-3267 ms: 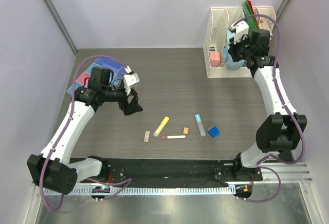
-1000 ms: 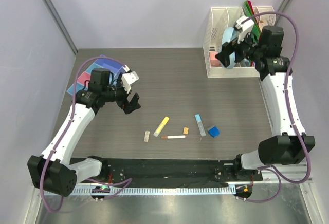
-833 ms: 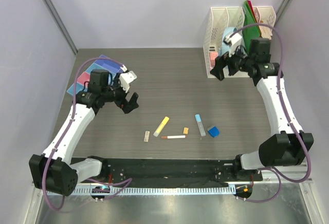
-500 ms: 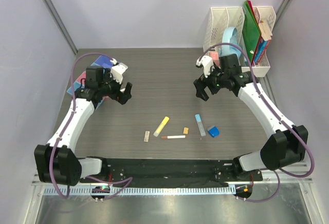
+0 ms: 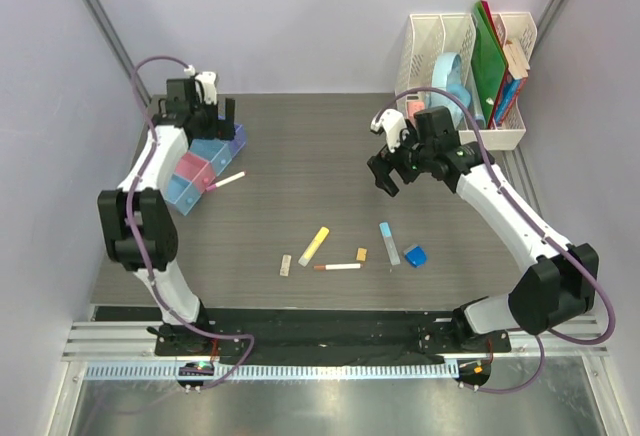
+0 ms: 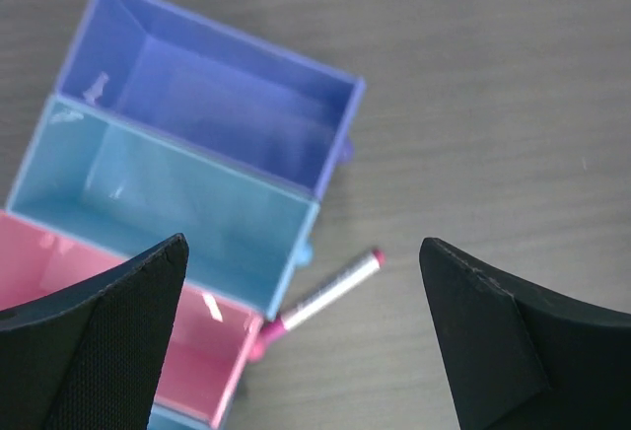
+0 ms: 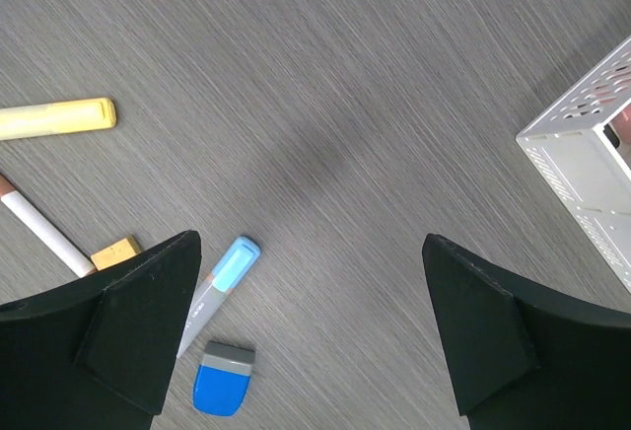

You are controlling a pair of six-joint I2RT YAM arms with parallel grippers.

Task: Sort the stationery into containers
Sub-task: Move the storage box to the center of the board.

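The containers, a row of joined bins (image 5: pixel 203 163), stand at the far left: purple (image 6: pixel 207 95), light blue (image 6: pixel 158 203) and pink (image 6: pixel 118 336). A white pen with pink ends (image 6: pixel 320 297) lies on the table against them. My left gripper (image 5: pixel 222 120) hovers open above that spot, nothing between its fingers (image 6: pixel 99 351). My right gripper (image 5: pixel 383 176) is open over the table's middle. Below it lie the stationery: yellow marker (image 7: pixel 54 119), thin white pen (image 7: pixel 44 233), orange block (image 7: pixel 115 250), pale blue stick (image 7: pixel 212 292), blue wedge (image 7: pixel 225 381) and beige block (image 5: pixel 286 264).
A white mesh file rack (image 5: pixel 430 51) at the back right holds green folders (image 5: pixel 488 51), books and pale blue headphones (image 5: pixel 450 76). Its corner (image 7: pixel 582 174) shows at the right wrist view's edge. Walls close in the table on the left, back and right.
My left arm swung from the table's left-middle to the far-left corner, uncovering the bins and a pink-ended pen beside them. My right arm came down from the rack toward the middle.
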